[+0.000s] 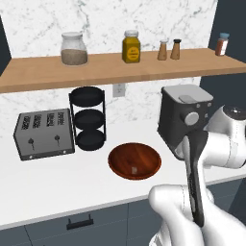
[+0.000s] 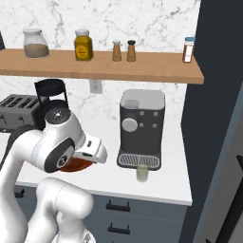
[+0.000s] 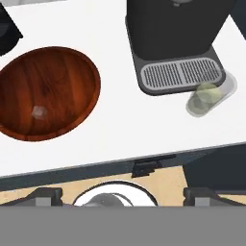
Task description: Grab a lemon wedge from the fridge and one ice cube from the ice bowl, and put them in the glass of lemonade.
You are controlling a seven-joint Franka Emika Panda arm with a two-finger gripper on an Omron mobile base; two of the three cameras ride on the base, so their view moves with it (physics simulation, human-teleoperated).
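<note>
Ice bowl [image 3: 48,91] left of coffee machine [image 3: 175,41], ice cube [image 3: 39,112] inside bowl. Glass of lemonade [image 3: 207,96] just at machine's drip tray, front right. Gripper [image 3: 122,194] spread wide, empty, above counter [image 3: 120,129] edge before machine.

No text, brand, number or sign can be read anywhere. The yellow jar [image 1: 131,47] on the shelf [image 1: 110,67] carries a yellow label, but its marks are too blurred to make out.
</note>
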